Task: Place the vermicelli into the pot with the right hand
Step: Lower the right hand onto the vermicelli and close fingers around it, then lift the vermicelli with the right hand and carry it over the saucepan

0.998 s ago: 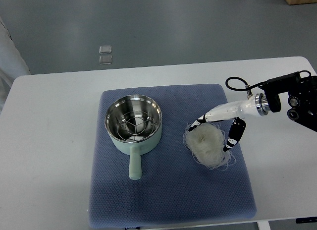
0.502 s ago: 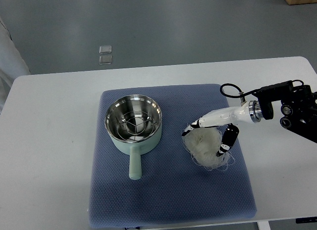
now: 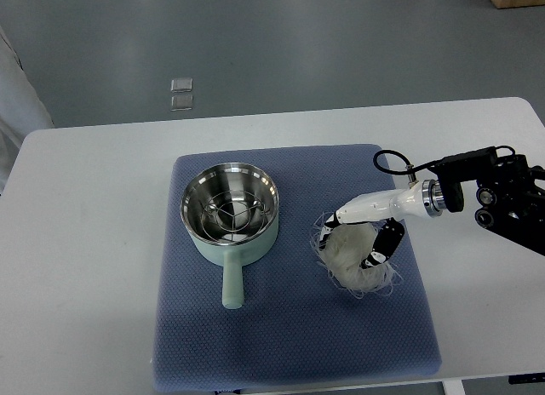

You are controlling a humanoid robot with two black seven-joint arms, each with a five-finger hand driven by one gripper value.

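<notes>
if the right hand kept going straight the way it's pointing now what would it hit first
The right hand points left, fingers around the white vermicelli nest. Beyond that, it would likely meet the mint-green steel-lined pot, though height is unclear.

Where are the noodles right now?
In the top view the vermicelli lies on the blue mat, right of the pot, with the right hand closing around it.

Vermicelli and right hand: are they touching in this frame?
Touching. The top view shows the right hand with fingers curled around the vermicelli on both sides, pressing into the bundle, which lies on the blue mat, beside the pot.
</notes>
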